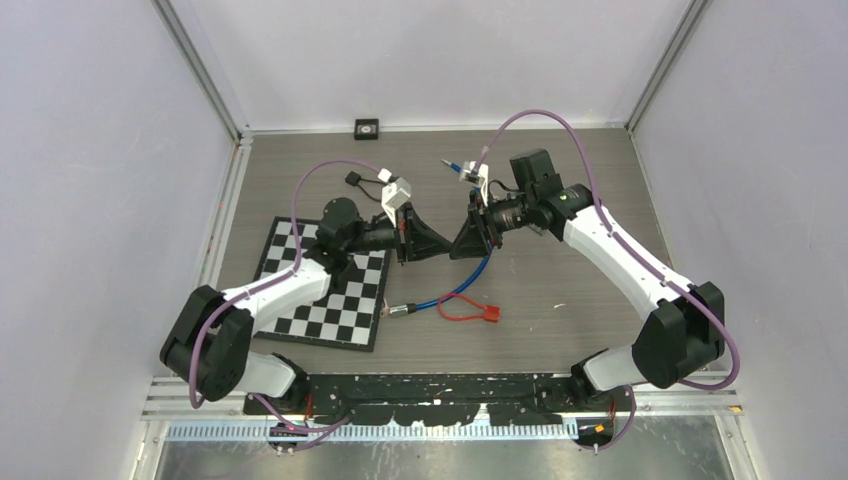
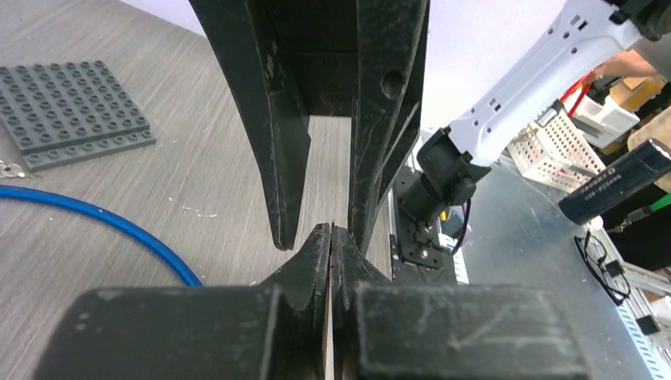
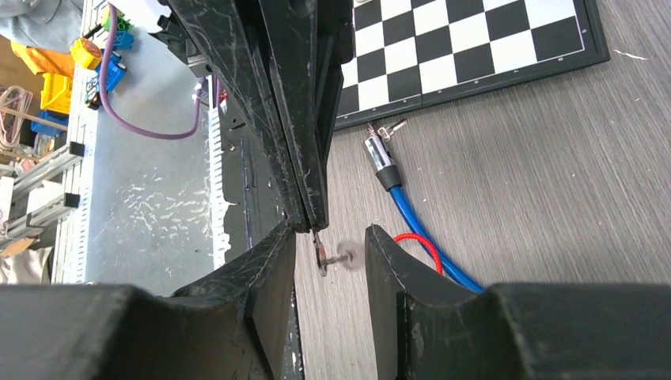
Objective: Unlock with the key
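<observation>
Over table point(image 1: 580, 300), left tool point(image 2: 330, 237) pinching key point(image 3: 320, 257), long axis aimed into right tool point(image 3: 330, 235), jaws partly open

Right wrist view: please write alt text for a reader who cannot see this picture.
The left gripper, shut, holds a small key between the open jaws of the right gripper. Behind lie a blue cable with a metal end, a red loop and a chessboard on the grey table.
</observation>
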Controlling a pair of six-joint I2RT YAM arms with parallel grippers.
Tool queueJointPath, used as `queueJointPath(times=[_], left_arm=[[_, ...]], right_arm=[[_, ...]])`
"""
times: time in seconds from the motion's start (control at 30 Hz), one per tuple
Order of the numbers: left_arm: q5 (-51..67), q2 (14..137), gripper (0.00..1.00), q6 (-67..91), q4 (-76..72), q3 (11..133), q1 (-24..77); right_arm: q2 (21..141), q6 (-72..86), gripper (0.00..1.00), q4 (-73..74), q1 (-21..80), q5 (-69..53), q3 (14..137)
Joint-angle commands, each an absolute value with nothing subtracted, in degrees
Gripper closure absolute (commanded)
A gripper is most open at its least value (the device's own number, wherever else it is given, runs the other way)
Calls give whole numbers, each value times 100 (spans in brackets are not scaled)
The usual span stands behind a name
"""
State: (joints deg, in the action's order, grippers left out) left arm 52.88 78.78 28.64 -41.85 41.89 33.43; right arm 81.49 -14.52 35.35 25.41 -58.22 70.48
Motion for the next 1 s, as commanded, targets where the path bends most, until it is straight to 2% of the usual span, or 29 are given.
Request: queueJointPath(times=[0.0, 0.4, 0.53, 0.77, 0.97], left_arm=[[5174, 7880, 100, 3154, -5241, 4174, 3314], [5088, 7963, 100, 3357, -5764, 3947, 3254], [5051, 7983, 100, 3375, -5772, 3929, 3244], [5019, 8045, 100, 3422, -5809, 3911, 3234], [4989, 8136, 100, 3498, -5921, 3903, 3234]], right_arm=[[7957, -1323, 57, 3088, 2542, -5834, 6919], [7743, -1164, 58, 2902, 2287, -5894, 6795], [7637, -1088, 62, 2832, 2154, -5968, 6748], [7644, -944, 82, 2683, 2090, -6103, 6704], [7667, -906, 95, 2658, 2087, -6159, 6715]])
